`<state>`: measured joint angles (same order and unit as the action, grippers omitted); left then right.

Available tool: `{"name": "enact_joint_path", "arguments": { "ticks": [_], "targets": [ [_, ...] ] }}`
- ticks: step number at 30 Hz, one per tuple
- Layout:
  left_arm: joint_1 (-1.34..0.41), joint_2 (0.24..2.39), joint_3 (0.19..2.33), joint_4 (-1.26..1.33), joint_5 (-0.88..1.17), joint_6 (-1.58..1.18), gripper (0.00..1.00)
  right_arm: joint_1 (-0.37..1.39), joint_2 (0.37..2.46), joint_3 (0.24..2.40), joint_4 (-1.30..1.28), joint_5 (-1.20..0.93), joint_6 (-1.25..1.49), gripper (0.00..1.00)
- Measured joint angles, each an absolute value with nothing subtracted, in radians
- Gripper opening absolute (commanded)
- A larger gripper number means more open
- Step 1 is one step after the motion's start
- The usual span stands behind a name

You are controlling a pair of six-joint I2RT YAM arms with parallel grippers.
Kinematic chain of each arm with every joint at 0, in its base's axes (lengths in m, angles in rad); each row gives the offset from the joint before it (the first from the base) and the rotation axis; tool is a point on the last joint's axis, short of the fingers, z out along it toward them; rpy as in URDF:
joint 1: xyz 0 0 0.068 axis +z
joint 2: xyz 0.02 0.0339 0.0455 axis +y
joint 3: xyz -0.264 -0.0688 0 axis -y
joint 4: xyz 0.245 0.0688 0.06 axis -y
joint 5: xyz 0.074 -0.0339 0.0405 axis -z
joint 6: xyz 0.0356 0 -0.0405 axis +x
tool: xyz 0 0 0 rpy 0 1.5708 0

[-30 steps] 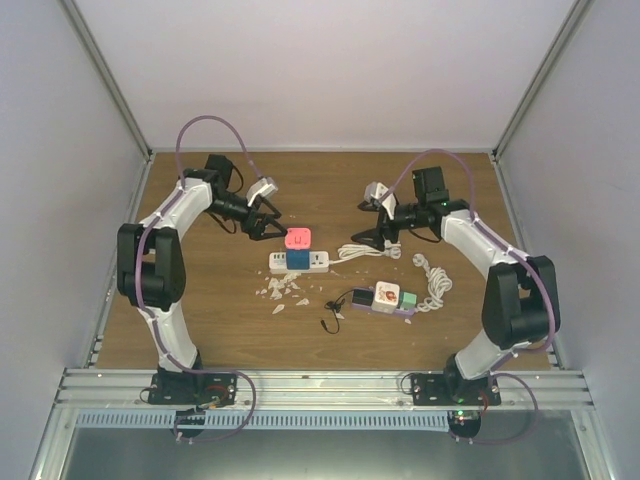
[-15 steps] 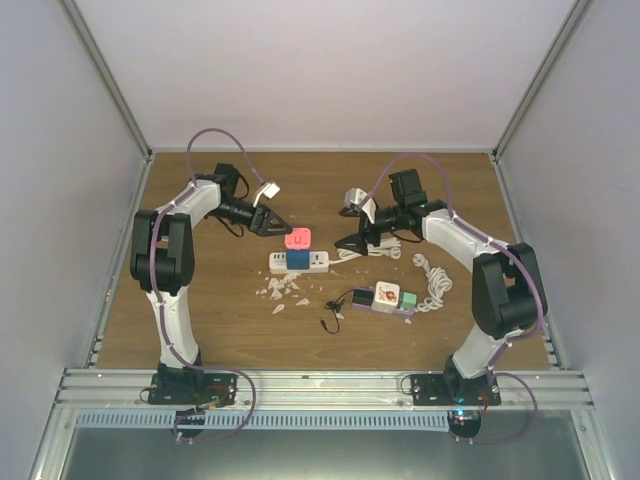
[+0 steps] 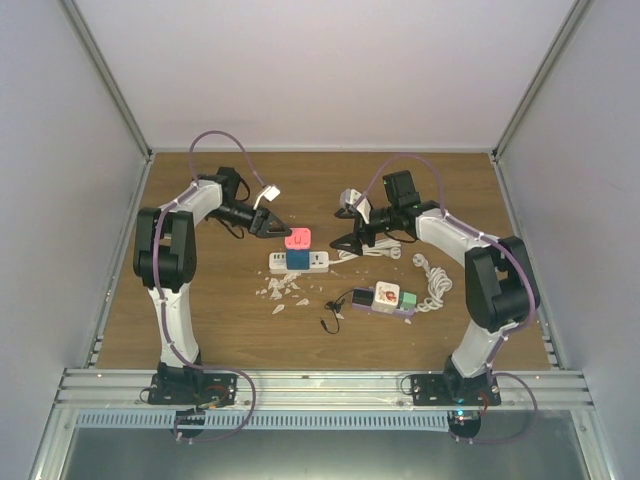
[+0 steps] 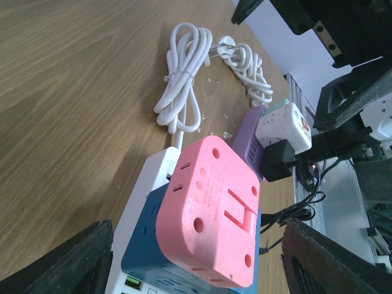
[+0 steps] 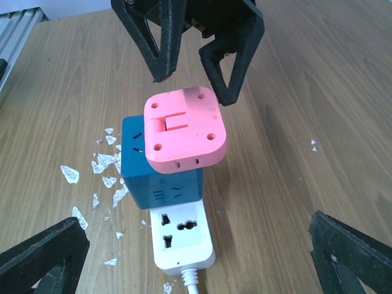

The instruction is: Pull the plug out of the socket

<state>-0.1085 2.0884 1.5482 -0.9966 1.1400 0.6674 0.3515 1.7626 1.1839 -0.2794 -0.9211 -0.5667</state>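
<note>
A pink plug adapter (image 3: 298, 238) sits plugged on top of a blue cube socket (image 3: 298, 258), which stands on a white power strip (image 3: 312, 262). My left gripper (image 3: 274, 222) is open, just up and left of the pink plug, not touching it. In the left wrist view the pink plug (image 4: 211, 211) lies between my spread fingers (image 4: 61, 263). My right gripper (image 3: 343, 241) is open, just right of the strip. In the right wrist view the pink plug (image 5: 184, 128), the blue cube (image 5: 162, 180) and the strip (image 5: 180, 236) lie ahead of my open right gripper (image 5: 196, 260).
A purple strip with a white and green adapter (image 3: 388, 297) and a black plug (image 3: 358, 297) lies nearer the front. A coiled white cord (image 3: 435, 280) lies to the right. White flakes (image 3: 280, 290) are scattered in front of the white strip.
My right gripper has moved left, closer to the white strip. My left arm has come down a little and its gripper now points at the pink plug from the upper left.
</note>
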Motion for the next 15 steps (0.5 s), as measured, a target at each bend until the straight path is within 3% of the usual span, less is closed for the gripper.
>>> {"name": "enact_joint_path", "arguments": {
  "ticks": [15],
  "targets": [
    [-0.111, 2.1, 1.515, -1.035, 1.186, 0.715, 0.62, 0.361, 1.832, 1.223, -0.267, -0.929, -0.53, 1.0]
  ]
}}
